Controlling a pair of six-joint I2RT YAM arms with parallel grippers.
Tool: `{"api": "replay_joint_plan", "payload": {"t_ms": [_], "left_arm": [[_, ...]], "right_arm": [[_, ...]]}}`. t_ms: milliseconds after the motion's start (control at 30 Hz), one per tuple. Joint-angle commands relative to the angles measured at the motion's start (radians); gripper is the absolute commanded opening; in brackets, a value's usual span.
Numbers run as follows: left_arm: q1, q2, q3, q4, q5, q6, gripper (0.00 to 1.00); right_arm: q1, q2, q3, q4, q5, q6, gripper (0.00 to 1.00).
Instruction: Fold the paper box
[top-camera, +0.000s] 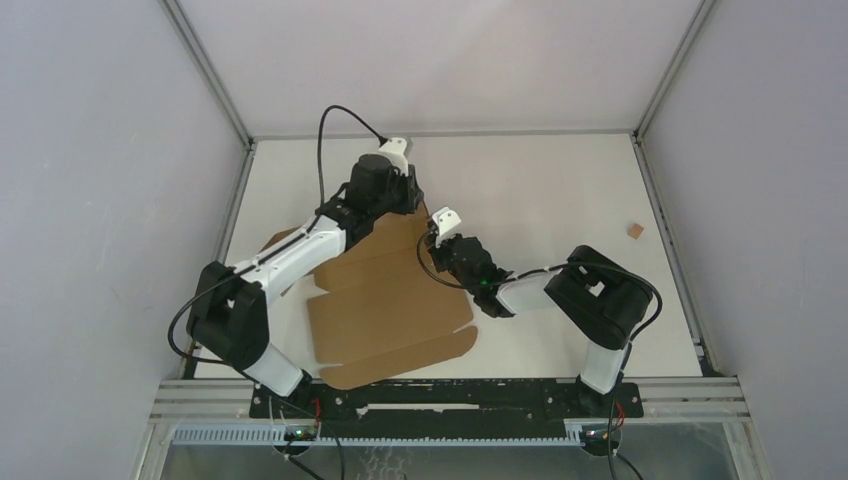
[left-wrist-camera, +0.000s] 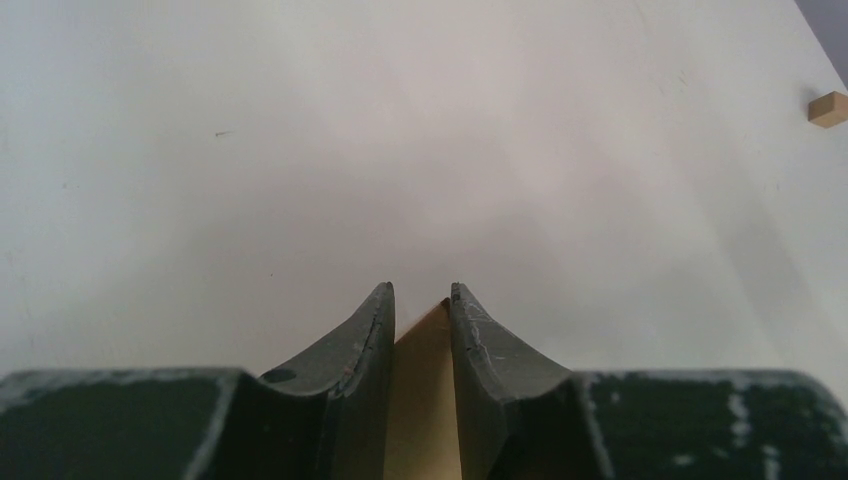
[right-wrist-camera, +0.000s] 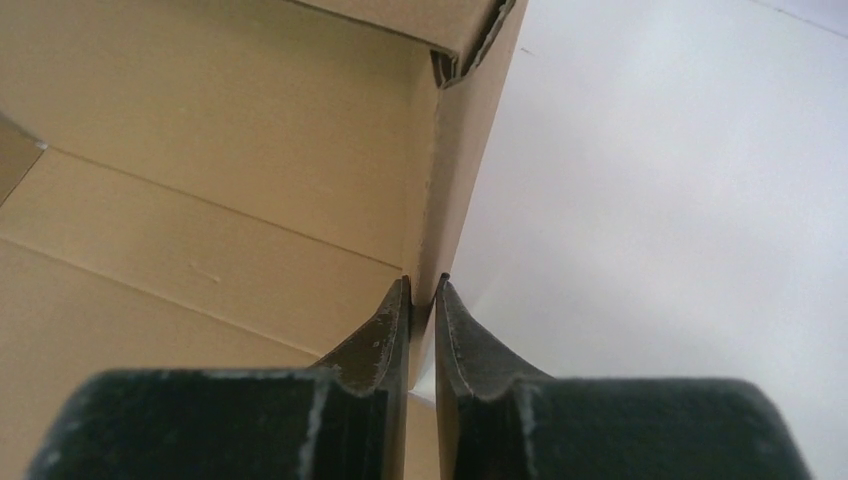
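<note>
The paper box (top-camera: 390, 310) is seen lying partly unfolded on the white table (top-camera: 540, 180), between the arms. Cardboard at its far edge is close to the partly open left gripper (left-wrist-camera: 421, 300). An upright side wall is pinched by the right gripper (right-wrist-camera: 423, 285), jaws closed onto it.

No text, label, brand or number was legible in any view; the paper box (top-camera: 385, 310) was unprinted.
</note>
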Motion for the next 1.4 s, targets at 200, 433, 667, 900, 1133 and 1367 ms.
{"api": "replay_joint_plan", "payload": {"t_ms": [200, 433, 667, 900, 1133, 1367], "left_arm": [[0.116, 0.127, 0.127, -0.253, 0.110, -0.011, 0.31], [0.155, 0.143, 0.136, -0.264, 0.138, -0.041, 0.31], [0.155, 0.190, 0.156, -0.275, 0.198, -0.062, 0.31], [0.151, 0.221, 0.111, -0.213, 0.267, -0.100, 0.31], [0.145, 0.275, 0.096, -0.179, 0.324, -0.123, 0.30], [0.142, 0.282, 0.060, -0.110, 0.363, -0.148, 0.30]], "right_arm": [[0.010, -0.007, 0.065, 0.024, 0.017, -0.040, 0.14], [-0.010, -0.036, 0.088, -0.064, 0.008, -0.050, 0.12], [-0.059, -0.056, 0.207, -0.338, -0.139, -0.053, 0.12], [-0.124, -0.016, 0.418, -0.762, -0.336, -0.091, 0.13], [-0.147, 0.075, 0.677, -1.097, -0.375, -0.100, 0.15], [-0.126, 0.199, 0.846, -1.267, -0.368, -0.127, 0.18]]}}
